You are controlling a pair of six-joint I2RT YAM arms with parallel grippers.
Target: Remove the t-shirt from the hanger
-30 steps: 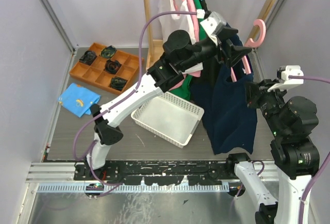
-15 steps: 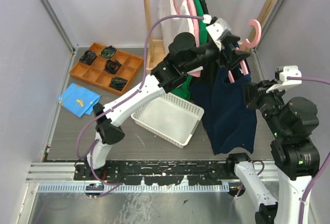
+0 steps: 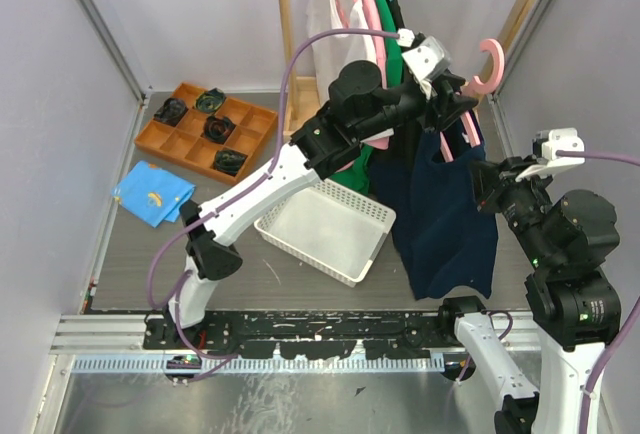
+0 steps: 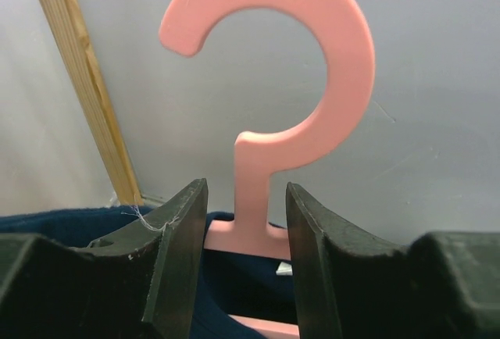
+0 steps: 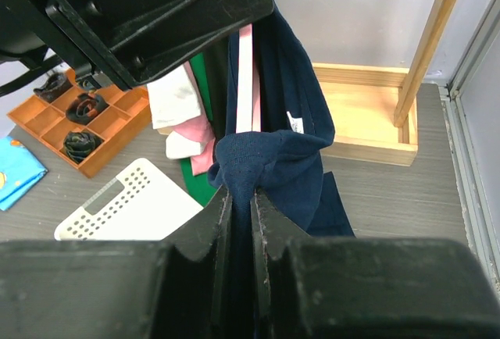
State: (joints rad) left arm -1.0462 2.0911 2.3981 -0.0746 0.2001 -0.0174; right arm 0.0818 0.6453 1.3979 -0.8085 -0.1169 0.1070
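A: From above, where's the navy t-shirt [image 3: 445, 214]?
B: On the pink hanger [image 3: 489, 62], hanging beside the white basket [image 3: 325, 229].
A: Left wrist view?
B: Left jaws open, either side of the hanger's neck [image 4: 254, 175], gaps both sides.
A: Right wrist view?
B: Right jaws closed, pinching a fold of the t-shirt [image 5: 273, 159]
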